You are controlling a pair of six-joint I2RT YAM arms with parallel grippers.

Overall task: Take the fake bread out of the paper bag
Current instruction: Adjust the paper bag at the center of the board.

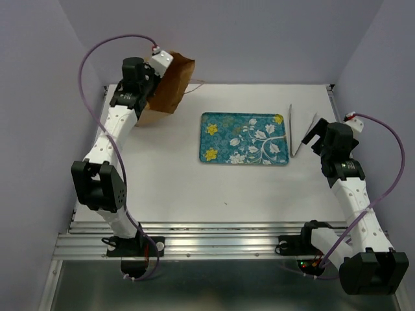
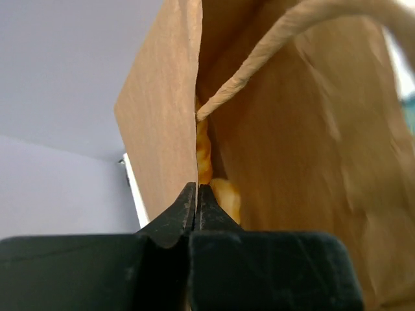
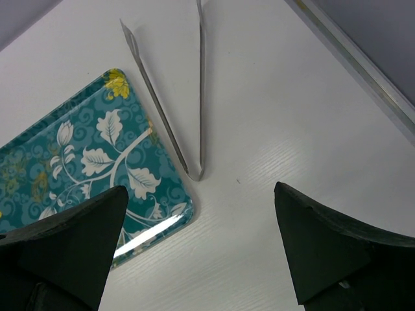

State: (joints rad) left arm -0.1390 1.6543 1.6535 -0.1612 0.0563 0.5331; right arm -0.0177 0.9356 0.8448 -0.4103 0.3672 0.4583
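At the far left corner of the desk (image 1: 194, 188) the paper bag (image 1: 172, 87) stands tilted, with its open mouth turned up and toward the right. The left arm reaches out to it. In the left wrist view the left pincer (image 2: 196, 194) has its black fingertips pressed together on one thin edge of the bag's mouth, pinching the brown paper. A pale cord handle (image 2: 272, 58) runs from that edge up across the opening. The fake bread (image 2: 225, 194) is inside the bag: a glossy orange-golden piece shows in the gap just past the fingertips, but too little of it is visible to tell which pastry it is. The right pincer (image 3: 200, 191) is spread wide and holds nothing. It hangs over the bare desk at the right, near the right near corner of the teal flowered tray (image 1: 224, 139). The tray lies flat in the middle of the desk, toward the far side. Metal tongs (image 3: 200, 97) lie just beside the tray's right edge, their joined end pointing to the near side.
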